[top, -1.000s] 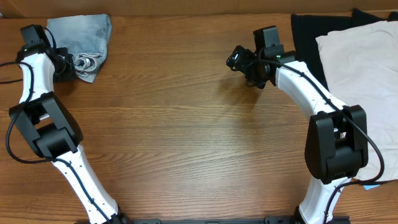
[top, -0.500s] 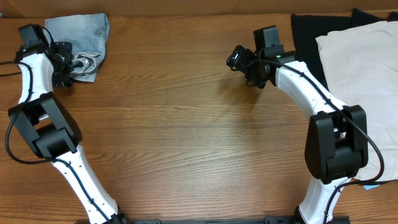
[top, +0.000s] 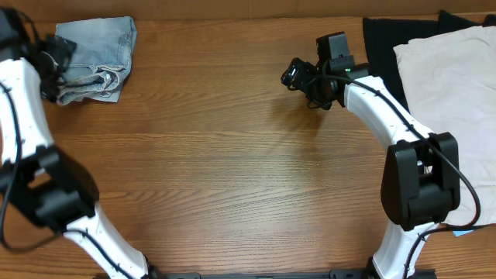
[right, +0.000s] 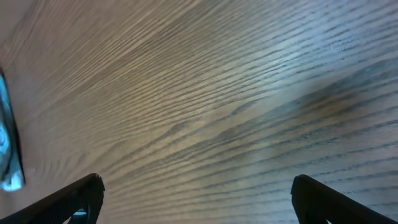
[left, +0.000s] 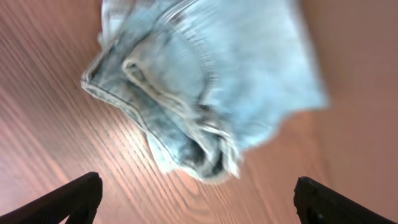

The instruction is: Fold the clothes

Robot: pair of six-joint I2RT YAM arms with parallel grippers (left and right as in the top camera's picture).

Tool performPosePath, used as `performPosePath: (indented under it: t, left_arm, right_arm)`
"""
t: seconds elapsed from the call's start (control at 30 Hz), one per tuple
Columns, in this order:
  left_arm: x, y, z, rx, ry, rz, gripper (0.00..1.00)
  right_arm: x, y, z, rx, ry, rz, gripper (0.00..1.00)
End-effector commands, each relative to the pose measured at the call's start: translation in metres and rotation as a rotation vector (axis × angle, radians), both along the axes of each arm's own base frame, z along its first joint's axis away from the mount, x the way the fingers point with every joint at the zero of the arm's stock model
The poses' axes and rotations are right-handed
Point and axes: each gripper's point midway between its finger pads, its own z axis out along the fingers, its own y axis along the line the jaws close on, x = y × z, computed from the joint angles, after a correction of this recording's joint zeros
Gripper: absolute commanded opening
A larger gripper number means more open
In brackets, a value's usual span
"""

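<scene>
The clothes, a pair of faded light-blue denim shorts (top: 97, 54), lie bunched in a folded heap at the table's far left corner. In the left wrist view the shorts (left: 205, 81) fill the upper half, blurred, with a seam and hem edge facing me. My left gripper (top: 54, 68) sits just left of the heap. It (left: 199, 202) is open, its fingers wide apart over bare wood, a short way from the cloth. My right gripper (top: 298, 75) hovers over bare table at the back centre-right. It (right: 196, 199) is open and empty.
A cream-white garment (top: 449, 101) lies over a black garment (top: 381, 46) at the right side of the wooden table (top: 232, 170). The table's back edge runs just behind the shorts.
My left gripper has opened, let go of the shorts and drawn back to the left. The shorts have settled in a heap. The right arm has not moved.
</scene>
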Motion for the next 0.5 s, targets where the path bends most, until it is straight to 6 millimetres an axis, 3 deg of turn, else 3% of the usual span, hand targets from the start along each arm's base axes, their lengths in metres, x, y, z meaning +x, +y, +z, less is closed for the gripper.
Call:
performPosePath:
  t: [0.0, 0.07, 0.17, 0.23, 0.37, 0.47]
  left_arm:
    - [-0.015, -0.018, 0.070, 0.120, -0.097, -0.175, 1.00]
    - [-0.015, -0.052, 0.101, 0.122, -0.188, -0.349, 1.00]
    - [-0.013, -0.103, 0.130, 0.119, -0.302, -0.584, 1.00]
    - [-0.011, -0.127, 0.141, 0.164, -0.351, -0.727, 1.00]
    - [-0.011, -0.185, 0.142, 0.242, -0.368, -0.971, 1.00]
    - [-0.011, -0.232, 0.135, 0.288, -0.373, -1.147, 1.00]
  right_arm:
    - [-0.005, 0.011, 0.082, -0.021, -0.229, 0.193, 1.00]
    - [-0.018, 0.009, 0.116, -0.088, -0.333, 0.300, 1.00]
    - [-0.042, 0.001, 0.159, -0.159, -0.426, 0.375, 1.00]
    - [-0.057, -0.009, 0.177, -0.200, -0.448, 0.367, 1.00]
    - [-0.103, -0.039, 0.226, -0.284, -0.501, 0.291, 1.00]
    - [-0.150, -0.065, 0.263, -0.341, -0.555, 0.229, 1.00]
